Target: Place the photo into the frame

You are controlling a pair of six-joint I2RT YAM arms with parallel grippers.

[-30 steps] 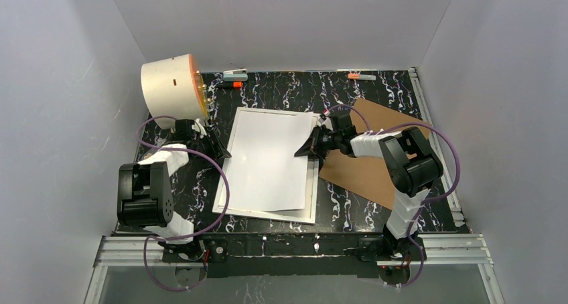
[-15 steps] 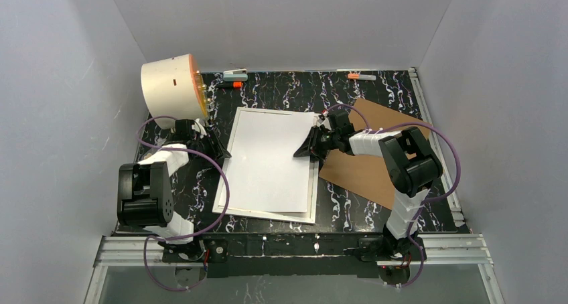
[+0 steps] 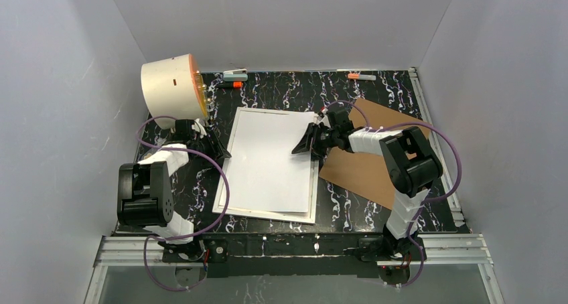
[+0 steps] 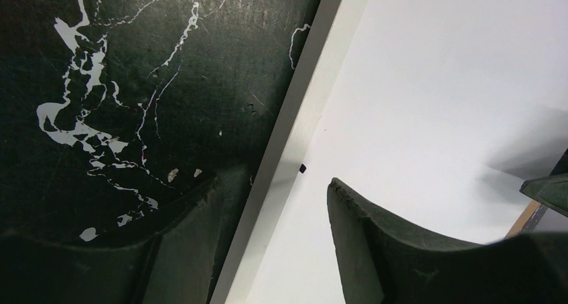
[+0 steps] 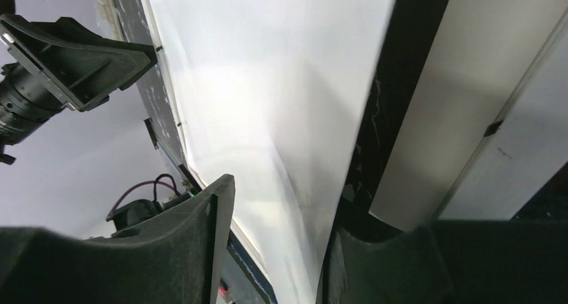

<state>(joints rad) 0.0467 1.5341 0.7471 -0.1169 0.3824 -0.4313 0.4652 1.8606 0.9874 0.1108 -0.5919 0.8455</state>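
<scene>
The photo [image 3: 271, 160] lies plain white side up across the frame [image 3: 268, 216], at the centre of the top view. Placement appears largely complete. The sheet is not yet seated fully inside the rim.

The right end effector [image 3: 305, 145] sits at the photo's upper right edge, jaws apart, with the paper passing loosely between them. The left end effector [image 3: 218, 146] is wide, straddling the frame's left rim.

The brown backing board [image 3: 362, 173] rests on the bench [image 3: 281, 90] just right of the frame, not yet fitted.
</scene>
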